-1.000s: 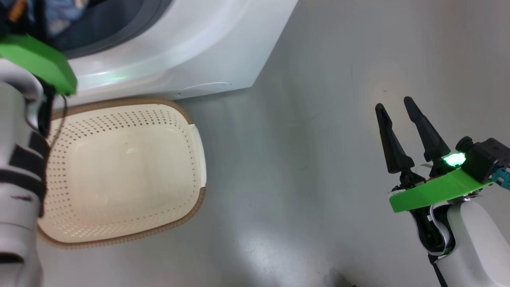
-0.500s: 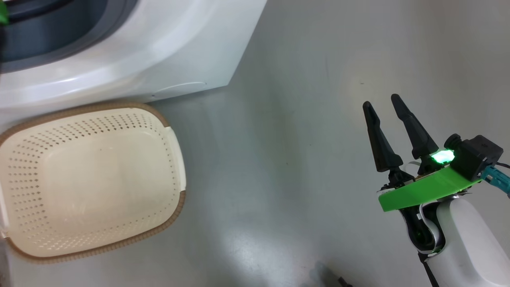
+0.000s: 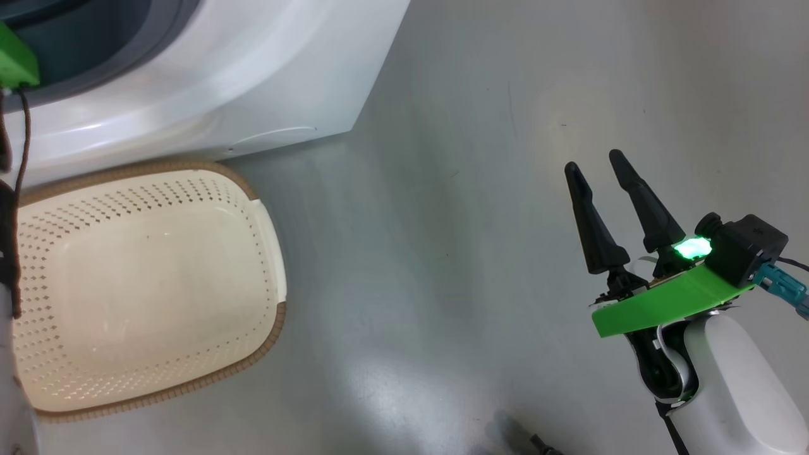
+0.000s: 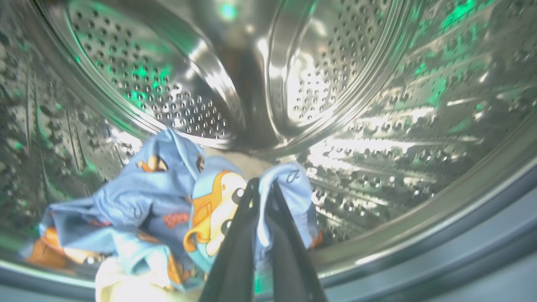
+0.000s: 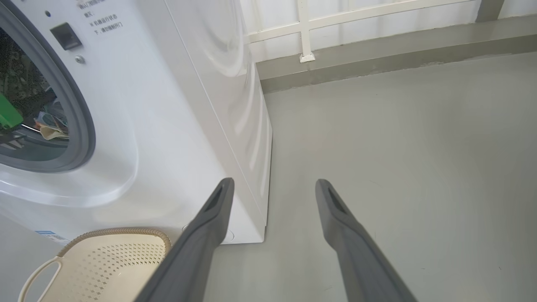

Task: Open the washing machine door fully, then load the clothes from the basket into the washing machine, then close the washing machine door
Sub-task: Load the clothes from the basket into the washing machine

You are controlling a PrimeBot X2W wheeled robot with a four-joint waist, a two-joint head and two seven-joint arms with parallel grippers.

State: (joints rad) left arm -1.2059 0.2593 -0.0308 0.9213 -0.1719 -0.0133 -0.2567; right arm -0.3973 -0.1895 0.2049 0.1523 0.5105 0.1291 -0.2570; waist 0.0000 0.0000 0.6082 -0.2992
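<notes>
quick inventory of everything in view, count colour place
white boxy front-loading washing machine: one, white, standing on the floor
grey rubber gasket: one, grey, ringing the machine's opening
perforated steel drum: one, silver, inside the machine
soft cartoon-print clothes: small heap, light blue, cream and orange, low in the drum
cream perforated plastic basket: one, cream with brown rim, empty, on the floor before the machine
smooth floor: one, grey, under everything
thin railing: one, white, behind the machine
left end effector: one, dark fingers, inside the drum, shut on a fold of the clothes
right end effector: one, dark fingers, open and empty above bare floor
</notes>
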